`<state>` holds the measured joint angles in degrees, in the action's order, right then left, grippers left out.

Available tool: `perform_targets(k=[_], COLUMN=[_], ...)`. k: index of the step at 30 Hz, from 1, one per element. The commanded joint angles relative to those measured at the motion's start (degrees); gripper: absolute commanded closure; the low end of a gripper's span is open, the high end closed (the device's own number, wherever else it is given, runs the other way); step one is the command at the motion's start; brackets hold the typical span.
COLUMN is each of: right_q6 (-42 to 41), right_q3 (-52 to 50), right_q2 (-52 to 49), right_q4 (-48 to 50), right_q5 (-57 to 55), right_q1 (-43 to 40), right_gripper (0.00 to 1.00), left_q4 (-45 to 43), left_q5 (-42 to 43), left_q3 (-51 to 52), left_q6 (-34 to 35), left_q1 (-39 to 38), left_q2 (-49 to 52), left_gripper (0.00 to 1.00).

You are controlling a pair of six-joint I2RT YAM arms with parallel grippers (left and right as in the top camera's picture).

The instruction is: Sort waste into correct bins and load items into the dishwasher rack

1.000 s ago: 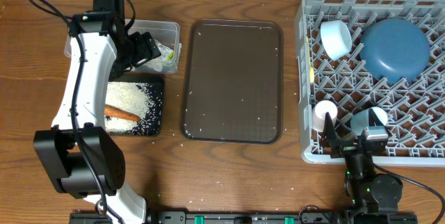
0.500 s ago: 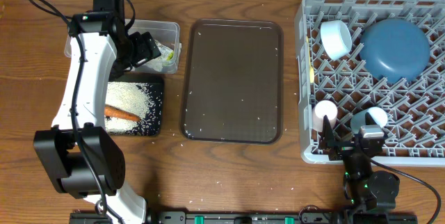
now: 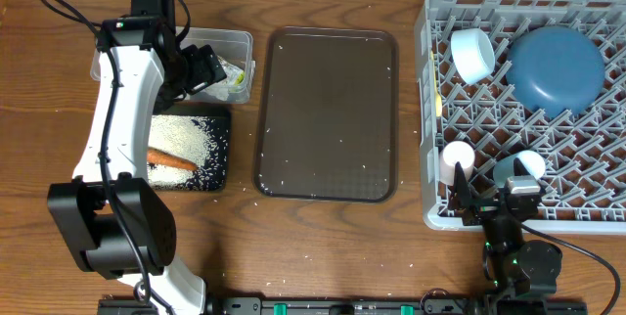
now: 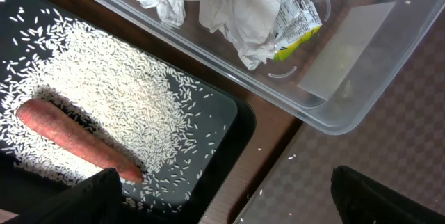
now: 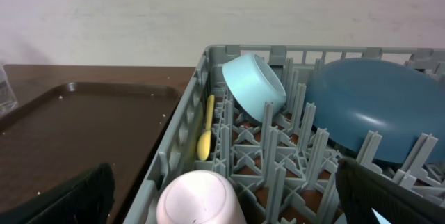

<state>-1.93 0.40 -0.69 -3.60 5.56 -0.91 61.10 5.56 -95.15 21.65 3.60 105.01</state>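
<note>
My left gripper (image 3: pixel 201 68) (image 4: pixel 222 206) is open and empty, hovering over the edge between the clear tub (image 3: pixel 240 41) (image 4: pixel 348 78) and the black tray (image 3: pixel 220 163) (image 4: pixel 229 123). The tub holds white tissues (image 4: pixel 215 5) and the yellow-green wrapper (image 4: pixel 295 12). The black tray holds rice (image 4: pixel 118 92) and the carrot (image 3: pixel 171 158) (image 4: pixel 69 133). My right gripper (image 3: pixel 489 198) (image 5: pixel 222 182) is open and empty at the grey rack's (image 3: pixel 430 22) front edge, just in front of the pinkish cup (image 3: pixel 457 158) (image 5: pixel 201 200). The rack also holds the blue plate (image 3: pixel 556 68), white-and-light-blue bowl (image 3: pixel 472 54), small blue bowl (image 3: pixel 518 166) and yellow spoon (image 5: pixel 206 137).
A dark brown serving tray (image 3: pixel 328 114) with a few stray rice grains lies between the bins and the rack. Loose grains dot the wooden table around it. The left arm's base stands at the front left.
The right wrist has lowered slightly. The left arm has not moved.
</note>
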Motion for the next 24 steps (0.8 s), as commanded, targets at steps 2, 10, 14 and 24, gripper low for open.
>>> perform_targets(k=[2, 10, 14, 24], right_q6=[-0.6, -0.6, -0.6, -0.6], right_q3=[-0.1, -0.1, -0.1, -0.1], right_q2=[0.4, 0.4, 0.4, 0.4], right_q4=[-0.2, -0.2, -0.2, -0.3], right_q5=[-0.4, -0.4, -0.4, -0.4], right_q1=[-0.6, -0.6, -0.6, -0.6], right_gripper=[0.01, 0.01, 0.01, 0.01], left_q4=[0.1, 1.1, 3.1, -10.6], left_q5=[-0.9, -2.7, -3.3, -1.8], left_q3=[0.3, 0.3, 0.3, 2.8], left_q6=[0.1, -1.6, -1.6, -19.1], left_q1=[0.0, 0.0, 0.2, -4.4], left_q2=[-0.2, -0.2, -1.0, -14.0], left_gripper=[0.02, 0.02, 0.02, 0.02])
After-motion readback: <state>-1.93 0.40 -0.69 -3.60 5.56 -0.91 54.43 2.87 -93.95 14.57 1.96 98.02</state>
